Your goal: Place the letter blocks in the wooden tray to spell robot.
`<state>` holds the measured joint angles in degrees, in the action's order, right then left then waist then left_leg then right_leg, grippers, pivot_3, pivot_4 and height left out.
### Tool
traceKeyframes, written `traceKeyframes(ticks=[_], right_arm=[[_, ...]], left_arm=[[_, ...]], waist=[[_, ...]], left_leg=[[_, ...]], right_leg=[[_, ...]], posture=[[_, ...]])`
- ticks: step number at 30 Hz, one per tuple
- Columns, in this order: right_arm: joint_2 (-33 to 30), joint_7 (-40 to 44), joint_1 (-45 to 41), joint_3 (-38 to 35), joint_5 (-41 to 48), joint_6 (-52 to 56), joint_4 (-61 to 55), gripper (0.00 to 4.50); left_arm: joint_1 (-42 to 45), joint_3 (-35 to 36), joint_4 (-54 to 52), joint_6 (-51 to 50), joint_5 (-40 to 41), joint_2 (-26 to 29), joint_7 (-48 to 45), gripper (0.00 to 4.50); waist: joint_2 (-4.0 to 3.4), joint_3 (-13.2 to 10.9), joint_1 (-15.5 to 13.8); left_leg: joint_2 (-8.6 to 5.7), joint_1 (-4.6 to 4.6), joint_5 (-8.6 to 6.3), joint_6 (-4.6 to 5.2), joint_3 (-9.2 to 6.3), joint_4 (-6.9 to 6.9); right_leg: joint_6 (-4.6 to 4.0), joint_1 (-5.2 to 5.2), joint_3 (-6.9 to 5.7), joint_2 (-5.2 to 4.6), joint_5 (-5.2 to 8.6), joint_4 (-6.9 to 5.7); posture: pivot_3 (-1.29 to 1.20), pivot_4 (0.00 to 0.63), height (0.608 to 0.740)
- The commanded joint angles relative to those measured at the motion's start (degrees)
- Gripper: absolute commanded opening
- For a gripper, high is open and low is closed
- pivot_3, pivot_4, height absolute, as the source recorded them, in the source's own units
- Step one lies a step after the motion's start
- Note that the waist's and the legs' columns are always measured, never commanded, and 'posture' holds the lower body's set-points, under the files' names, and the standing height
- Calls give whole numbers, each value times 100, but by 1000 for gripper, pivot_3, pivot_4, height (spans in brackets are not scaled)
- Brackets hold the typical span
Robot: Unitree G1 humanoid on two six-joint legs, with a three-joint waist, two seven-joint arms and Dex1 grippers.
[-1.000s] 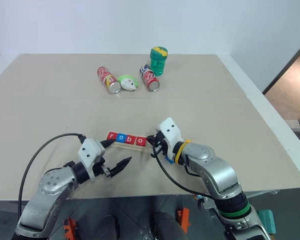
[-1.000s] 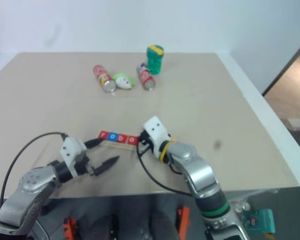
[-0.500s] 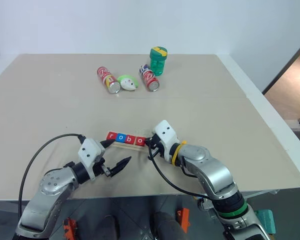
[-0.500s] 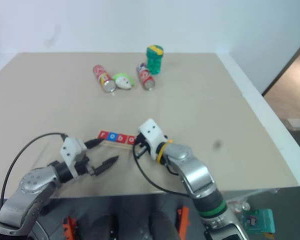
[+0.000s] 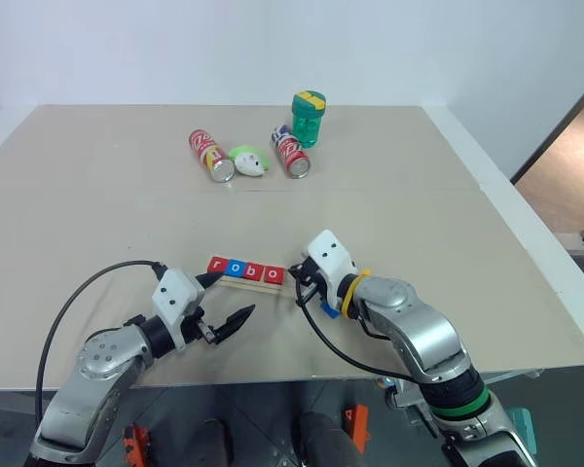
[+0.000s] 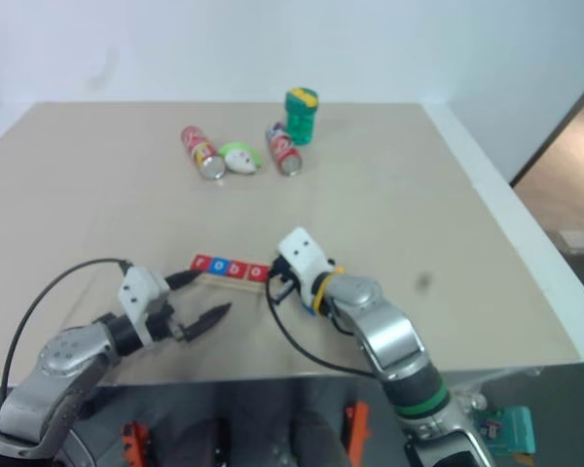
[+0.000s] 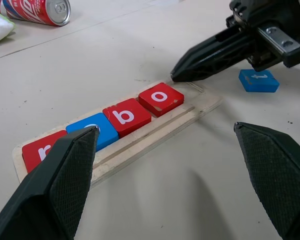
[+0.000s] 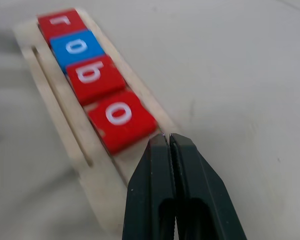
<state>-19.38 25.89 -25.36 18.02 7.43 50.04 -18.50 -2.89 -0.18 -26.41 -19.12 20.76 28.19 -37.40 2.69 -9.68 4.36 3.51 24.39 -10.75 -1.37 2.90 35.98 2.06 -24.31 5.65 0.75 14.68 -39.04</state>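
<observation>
Fingers of right gripper (image 8: 167,137) pressed shut, empty, tips at tray (image 7: 200,107) end beside last red o. Left gripper (image 5: 231,297) spread wide, empty, near tray. Tray holds r-o-b-o; blue t (image 7: 259,80) on table (image 5: 448,224) beside tray.

Tiles (image 7: 117,120) in the tray (image 7: 155,137) read "robo"; loose blue tile (image 7: 259,80) reads "t".
</observation>
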Motion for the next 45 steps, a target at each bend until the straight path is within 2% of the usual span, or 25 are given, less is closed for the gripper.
traceKeyframes(ticks=[1,19,22,23,26,28,29,30,32,37,45], right_arm=[[62,-31,-13,32,-24,-61,-229,60],[323,6,-330,186,-180,-253,127,60],[24,363,-488,-386,118,-397,91,60],[-184,588,-592,-679,291,-413,146,589],[-869,1418,-899,-1355,757,-833,627,1570],[-1436,2337,-948,-1446,921,-1463,1107,2219],[-1746,2930,-890,-1385,1035,-1625,1299,2776],[-2013,3470,-805,-1315,1160,-1701,1424,2944],[-2408,4398,-594,-1177,1347,-1967,1568,3680],[-2608,5379,-356,-937,1252,-2852,1896,3680],[-2173,5755,-596,-568,728,-4415,2798,3680]], left_arm=[[96,67,-283,-23,113,11,24,4500],[30,48,-342,-47,75,9,120,4500],[13,6,-395,-16,58,57,50,4500],[1,-29,-421,6,56,97,-25,4500],[-44,-99,-521,-26,192,220,-297,4500],[-25,-117,-541,-74,299,284,-439,4500],[12,-130,-525,-90,332,310,-501,4500],[47,-145,-511,-103,352,334,-553,4500],[127,-169,-477,-127,371,359,-623,4500],[215,-202,-429,-132,366,342,-637,4500],[1,-213,-514,-96,305,365,-598,4500]], waist=[[0,0,0],[0,0,0],[0,0,-1],[-1,-1,-3],[-1,-1,-10],[-1,-1,-20],[1,0,-20],[1,0,-21],[0,0,-26],[-7,-4,8],[-7,-5,5]], left_leg=[[0,0,0,0,0,0],[0,0,0,0,0,1],[-3,0,0,0,1,1],[-5,2,0,0,1,2],[-12,7,0,0,2,16],[-13,7,0,0,2,20],[-14,6,0,1,1,20],[-14,5,-1,2,-1,19],[-9,1,-5,9,-3,16],[2,-6,-12,19,1,14],[1,-11,-11,18,5,37]], right_leg=[[0,0,0,0,0,0],[0,0,-1,-1,-1,0],[0,0,0,-2,-1,0],[1,0,1,-4,-1,0],[10,2,2,-10,-4,2],[11,7,1,-11,-5,6],[11,9,0,-12,-4,7],[11,11,-2,-11,-2,9],[5,13,-5,-6,4,8],[-2,10,2,7,4,2],[6,21,2,2,-7,-1]], posture=[[0,150,739],[0,150,739],[0,150,739],[0,150,739],[0,150,739],[0,150,739],[0,150,739],[0,150,739],[0,150,739],[0,150,739],[0,150,739]])
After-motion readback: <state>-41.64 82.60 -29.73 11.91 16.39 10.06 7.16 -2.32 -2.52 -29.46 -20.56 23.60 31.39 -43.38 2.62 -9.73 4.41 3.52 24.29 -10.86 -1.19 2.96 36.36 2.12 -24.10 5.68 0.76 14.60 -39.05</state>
